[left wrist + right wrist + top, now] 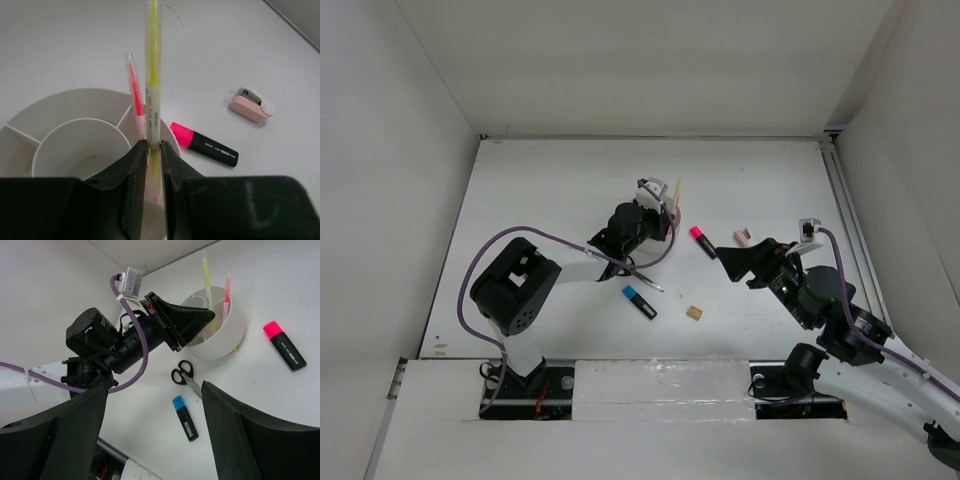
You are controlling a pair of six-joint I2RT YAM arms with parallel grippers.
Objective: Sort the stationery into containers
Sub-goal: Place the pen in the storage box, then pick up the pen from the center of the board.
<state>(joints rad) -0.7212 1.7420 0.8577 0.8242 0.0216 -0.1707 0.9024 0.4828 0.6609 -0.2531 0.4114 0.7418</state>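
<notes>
My left gripper [153,145] is shut on the thin pale yellow pencil [153,75] and holds it upright over the edge of the round white tub [75,95]. A thin red pen [135,95] stands in an outer compartment of the tub. The pink-and-black highlighter [703,241] and the pinkish stapler [743,237] lie to the tub's right. The blue-and-black highlighter [640,301] and the tan eraser [694,313] lie nearer the front. The black-handled scissors [182,374] lie beside the tub, partly under the left arm. My right gripper [735,262] is open and empty, above the table right of the pink highlighter.
The left arm [140,335] and its purple cable reach across the table's middle to the tub [225,335]. White walls close the table on the left, back and right. The arm bases stand along the front edge.
</notes>
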